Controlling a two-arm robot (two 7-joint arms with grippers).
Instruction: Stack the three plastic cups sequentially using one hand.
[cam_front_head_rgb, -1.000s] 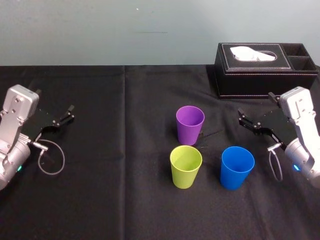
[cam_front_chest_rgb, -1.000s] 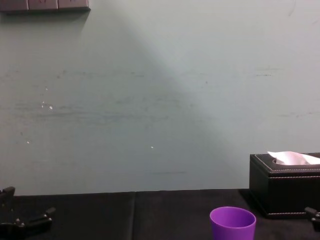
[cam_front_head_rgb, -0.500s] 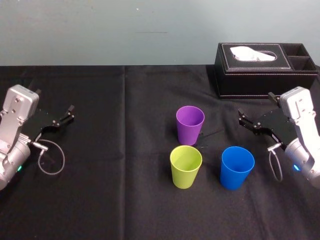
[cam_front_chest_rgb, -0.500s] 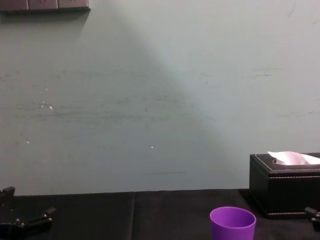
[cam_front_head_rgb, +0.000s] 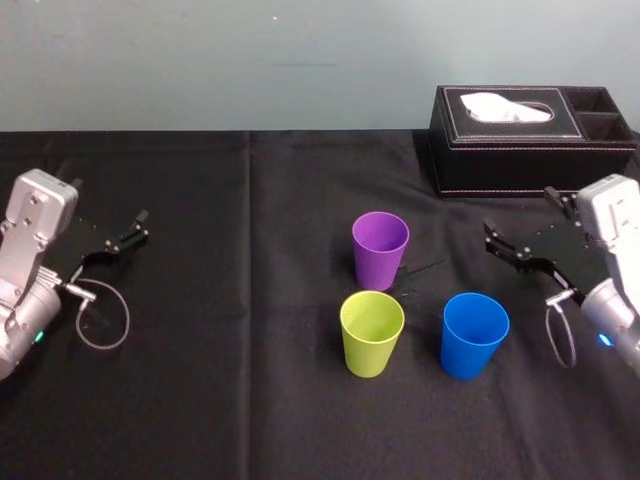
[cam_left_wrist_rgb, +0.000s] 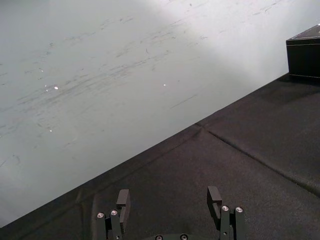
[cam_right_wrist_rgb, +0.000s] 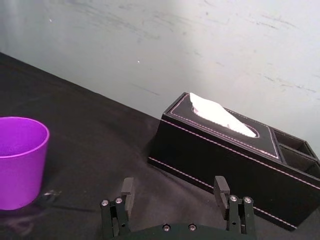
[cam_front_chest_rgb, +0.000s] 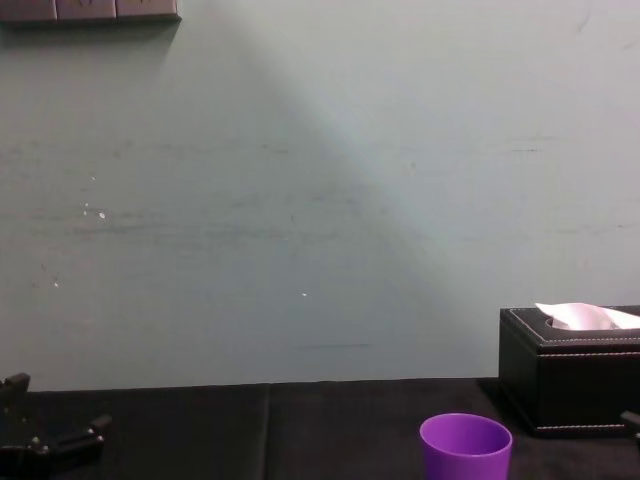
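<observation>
1. Three small, smooth, tapered cups stand upright and mouth-up, a little right of the middle of the black-clothed desk (cam_front_head_rgb: 200, 380). A purple plastic cup (cam_front_head_rgb: 380, 248) is farthest back. A yellow-green plastic cup (cam_front_head_rgb: 371, 333) stands just in front of it. A bright blue plastic cup (cam_front_head_rgb: 474, 334) stands beside the yellow-green one, toward the robot's right.
2. None sits inside another. The blue one stands clear of its neighbours. I cannot tell whether the purple and yellow-green ones touch.
3. The right tool (cam_front_head_rgb: 497, 243) hangs near the blue cup, a bit behind it and to its right. Its fingers are spread wide with nothing between them.
4. The left tool (cam_front_head_rgb: 140, 228) sits at the far left of the desk, well apart from the cups. It is spread just as wide and is empty.
5. A black stitched tissue box (cam_front_head_rgb: 530, 135) with a white tissue (cam_front_head_rgb: 505, 106) poking out stands at the back right.
6. From the chest camera, the purple cup's lower part is cut off at the bottom edge. The tissue box runs off the right edge.
</observation>
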